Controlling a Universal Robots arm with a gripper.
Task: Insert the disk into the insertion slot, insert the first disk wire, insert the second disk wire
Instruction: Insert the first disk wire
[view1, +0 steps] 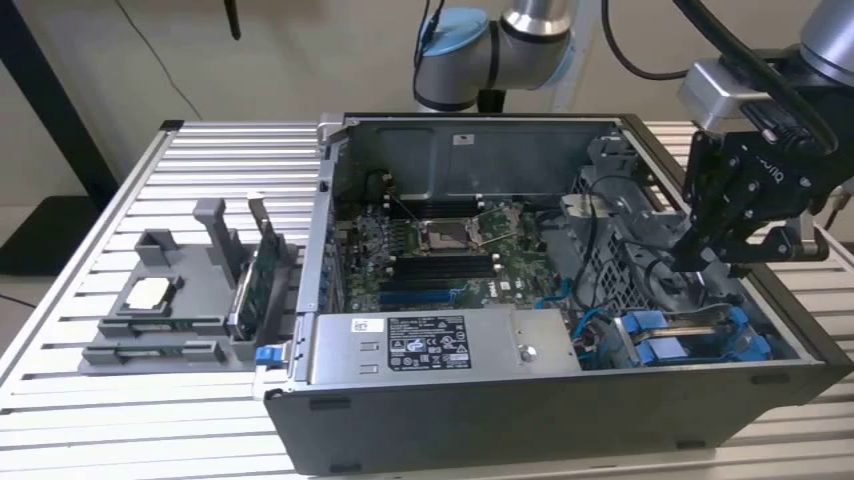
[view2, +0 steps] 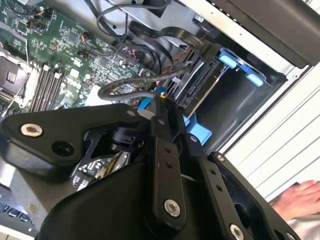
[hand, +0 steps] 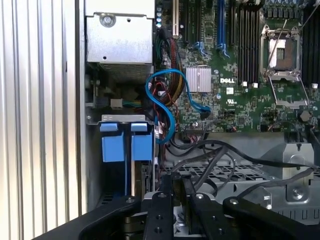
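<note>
The disk (view1: 663, 347) in its bright blue carrier sits down in the insertion slot (view1: 785, 340) of the grey drive cage at the case's corner, on the exterior view's right. Both wrist views show the disk's blue frame (view2: 199, 131) (hand: 142, 147) inside the bay (view2: 240, 102). My black gripper (view1: 697, 262) hangs just above the cage. Its fingers (hand: 165, 200) stand close together, and a grey disk wire (view2: 125, 91) runs into the gripper's tips (view2: 161, 100) (hand: 177, 182). A blue data cable (hand: 167, 97) loops nearby.
The open computer case (view1: 534, 420) lies on a slatted metal table (view1: 80, 400). A grey power-supply box (view1: 441, 345) and the motherboard (view1: 441, 250) flank the cage. A grey parts holder (view1: 174, 300) stands at the exterior view's left. A person's hand (view2: 295, 200) rests beside the case.
</note>
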